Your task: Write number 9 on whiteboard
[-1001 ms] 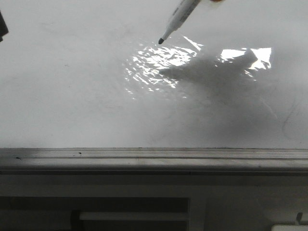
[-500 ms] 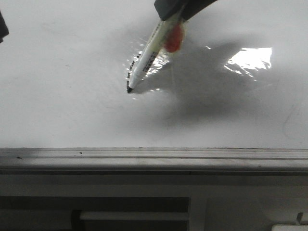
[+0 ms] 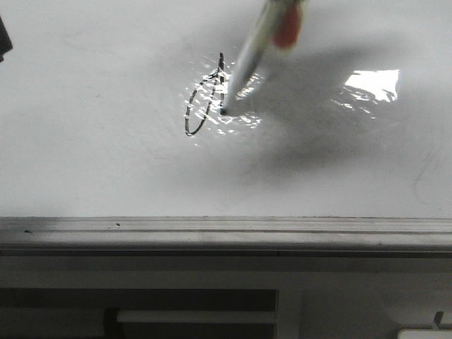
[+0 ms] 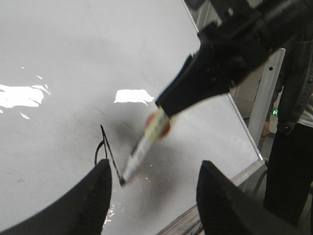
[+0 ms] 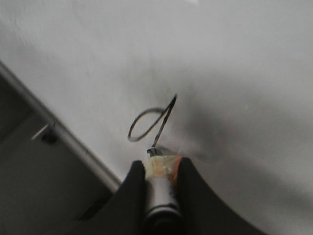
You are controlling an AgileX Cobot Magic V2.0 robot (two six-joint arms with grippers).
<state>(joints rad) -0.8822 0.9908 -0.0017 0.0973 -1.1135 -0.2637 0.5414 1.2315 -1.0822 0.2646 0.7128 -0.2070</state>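
The whiteboard (image 3: 106,155) fills the front view, glossy and wrinkled. My right gripper (image 5: 160,165) is shut on a white marker (image 3: 247,56) wrapped in orange tape. The marker tip touches the board at the lower end of a fresh straight stroke. The number 9 (image 3: 203,99) shows as a thin black slanted oval loop with a short stem beside it. It also shows in the right wrist view (image 5: 149,125) and in the left wrist view (image 4: 110,152). My left gripper (image 4: 154,196) is open and empty, hovering above the board near the marker (image 4: 142,147).
A grey metal edge rail (image 3: 212,233) runs along the board's near side. Bright glare patches (image 3: 371,85) lie right of the figure. A dark part (image 3: 3,39) sits at the far left edge. A person in dark clothes (image 4: 293,122) stands beyond the board's side.
The marker came down from above the board to its surface, drew the slanted loop, and its tip now sits further right and up, at the end of a straight stroke.
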